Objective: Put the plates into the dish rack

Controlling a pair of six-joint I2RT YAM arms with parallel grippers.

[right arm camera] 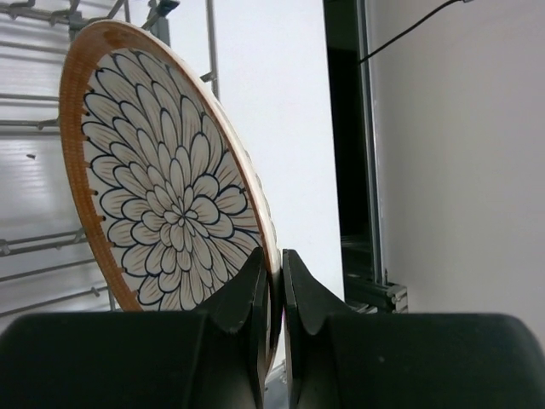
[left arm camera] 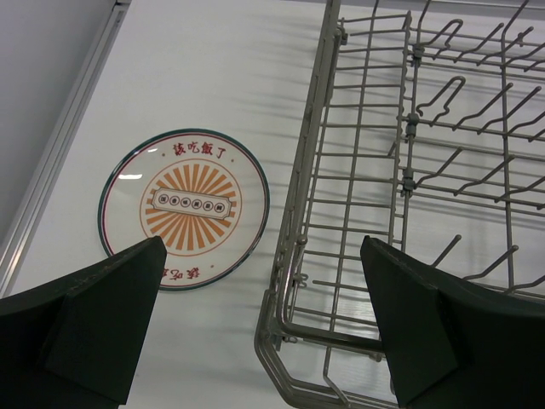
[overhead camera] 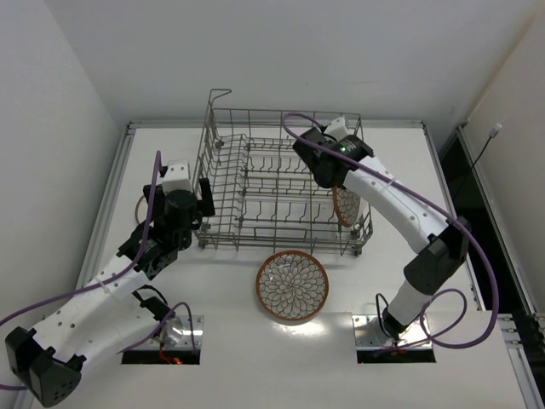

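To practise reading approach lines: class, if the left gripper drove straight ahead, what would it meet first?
The open left gripper likely meets the side wall of the dish rack, or the table beside it; the sunburst plate lies just aside. Depth is unclear.

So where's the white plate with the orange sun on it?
In the left wrist view, the round white plate with the orange sunburst lies flat on the white table, just left of the grey wire dish rack.
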